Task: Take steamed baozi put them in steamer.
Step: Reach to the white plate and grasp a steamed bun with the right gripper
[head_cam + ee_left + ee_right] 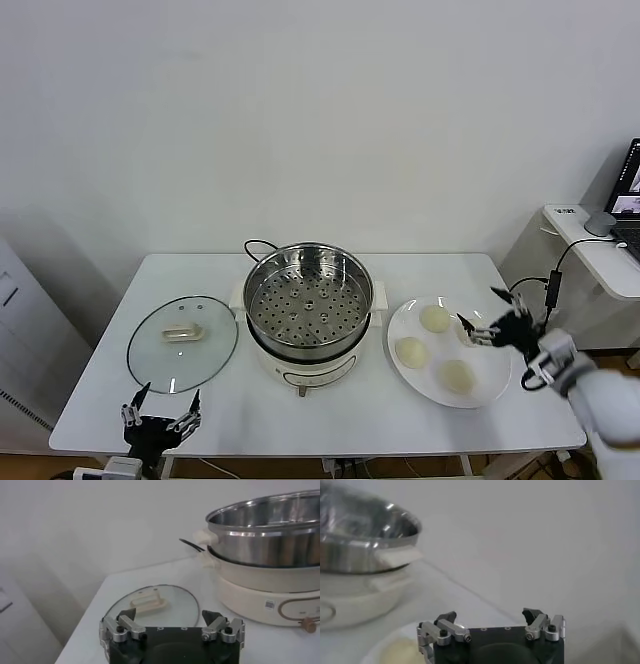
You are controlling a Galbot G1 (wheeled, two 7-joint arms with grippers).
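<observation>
**Head view: four buns on the plate, steamer empty, both grippers spread**

Head view, going left to right. The white table (330, 410) carries everything. At the near left corner sits the left gripper (160, 415), fingers spread wide and holding nothing; it hangs just over the table's front edge, close to the lid. One glass lid (182, 343) lies flat on the table just behind it, with a pale handle in its middle. The left wrist view shows the same lid (152, 605) beyond the spread fingertips (127, 615), and the steamer (265, 565) off to the side.

One steamer (308, 300) stands in the middle of the table: shiny steel pot, holed basket floor, white base, a black cord (255, 246) looping out behind. Nothing lies in the basket.

Right of it, nearly touching its base, is one white plate (490, 385). I count four baozi (435, 318) on it, apart from each other: one at the back, one at the left (411, 352), one at the front and one at the right, partly hidden behind the gripper.

The right gripper (492, 325) hovers over the plate's right rim, fingers apart, gripping nothing, just beside the back bun. In the right wrist view one bun (400, 652) shows pale under the fingers.

Far right there's a side desk (590, 250) with a laptop (630, 190) on it.
</observation>
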